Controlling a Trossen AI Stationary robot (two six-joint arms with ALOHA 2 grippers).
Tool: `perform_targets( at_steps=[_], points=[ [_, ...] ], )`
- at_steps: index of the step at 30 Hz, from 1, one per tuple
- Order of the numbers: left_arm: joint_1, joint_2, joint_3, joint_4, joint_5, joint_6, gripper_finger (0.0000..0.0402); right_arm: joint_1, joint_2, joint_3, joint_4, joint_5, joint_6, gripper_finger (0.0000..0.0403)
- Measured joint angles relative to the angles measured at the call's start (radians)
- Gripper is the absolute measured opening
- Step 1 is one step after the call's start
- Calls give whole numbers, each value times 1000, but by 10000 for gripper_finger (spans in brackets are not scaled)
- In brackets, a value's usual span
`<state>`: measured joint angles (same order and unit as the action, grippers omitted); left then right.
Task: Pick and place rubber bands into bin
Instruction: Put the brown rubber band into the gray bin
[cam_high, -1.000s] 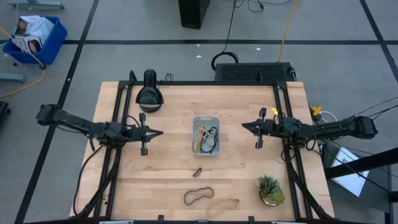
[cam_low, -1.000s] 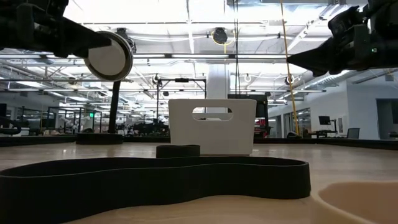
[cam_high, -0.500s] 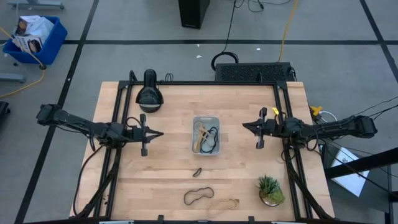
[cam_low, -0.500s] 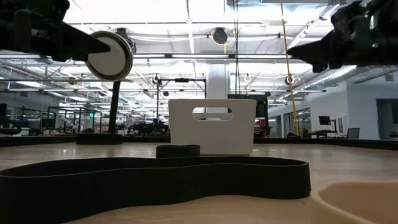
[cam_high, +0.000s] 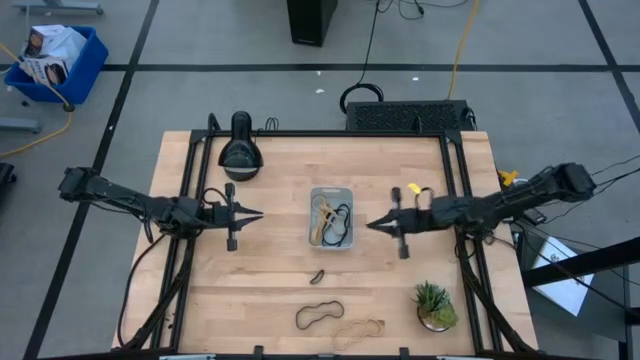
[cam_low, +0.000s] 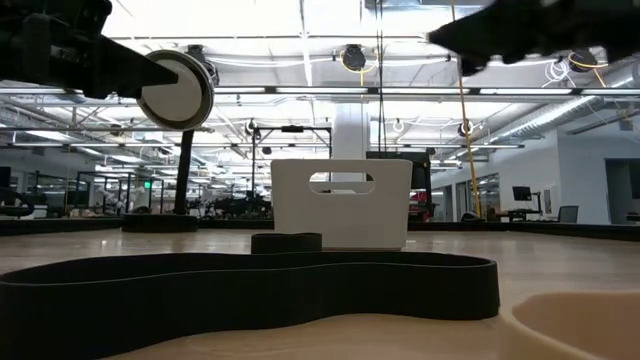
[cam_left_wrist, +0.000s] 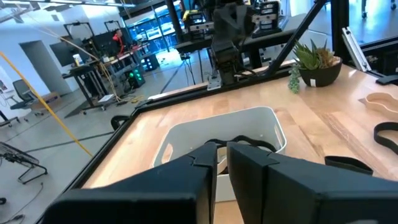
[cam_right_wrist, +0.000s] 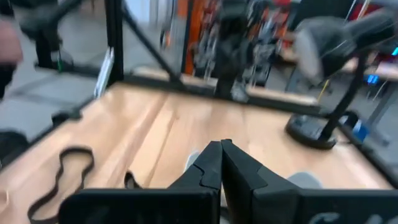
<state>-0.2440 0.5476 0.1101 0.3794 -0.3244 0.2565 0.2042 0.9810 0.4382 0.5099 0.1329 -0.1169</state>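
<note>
Both grippers empty: right gripper (cam_high: 372, 226) closed just beside bin (cam_high: 331, 194), left gripper (cam_high: 258, 214) slightly open, waiting apart.

3 loose rubber bands (cam_high: 319, 316), 1 bin (cam_high: 331, 193), 2 claws (cam_high: 256, 214).

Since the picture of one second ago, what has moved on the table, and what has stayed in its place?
The right gripper has swung in toward the bin and a little nearer the table's front edge; its jaws look shut and hold nothing. The left gripper stays beside the bin. The rubber bands on the table and those in the bin lie as they did.
</note>
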Motion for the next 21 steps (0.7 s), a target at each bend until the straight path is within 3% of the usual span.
perform_targets(
  at_steps=[6,9,11,16,21],
  points=[
    [0,0,0,0,0,-1,46,8,286,230,-105,-7,1,0],
    [0,0,0,-2,0,-7,46,15,390,311,-111,-63,0,0],
    [0,0,0,-3,0,-8,47,30,438,367,-129,-106,0,0],
    [0,0,0,-12,0,-11,47,94,544,472,-241,-108,-2,0],
    [0,0,0,-17,0,-42,47,158,630,512,-244,-110,13,6]
  ],
)
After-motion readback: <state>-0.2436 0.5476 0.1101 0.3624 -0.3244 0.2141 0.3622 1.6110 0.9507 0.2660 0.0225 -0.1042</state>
